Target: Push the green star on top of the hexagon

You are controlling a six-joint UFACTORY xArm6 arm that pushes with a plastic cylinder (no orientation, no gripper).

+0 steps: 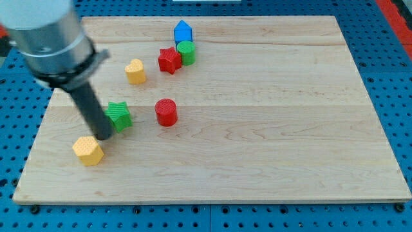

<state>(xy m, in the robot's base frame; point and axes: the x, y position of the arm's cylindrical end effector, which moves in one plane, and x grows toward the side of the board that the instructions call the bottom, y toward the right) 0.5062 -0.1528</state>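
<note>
Desk (257,129): pale wood board, lying on a blue pegboard (393,77).
My tip (103,136): a bare rod, this tool holds nothing; touching the green star (119,115) on its left.
Hexagon (88,150): yellow, just below the tip.
Others: red cylinder (166,111), yellow heart (136,71), red star (169,60), green cylinder (186,51), blue block (183,31).

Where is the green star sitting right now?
The green star lies on the view's left side of the board, just left of the red cylinder and above-right of the yellow hexagon, with my tip at its lower-left edge.
</note>
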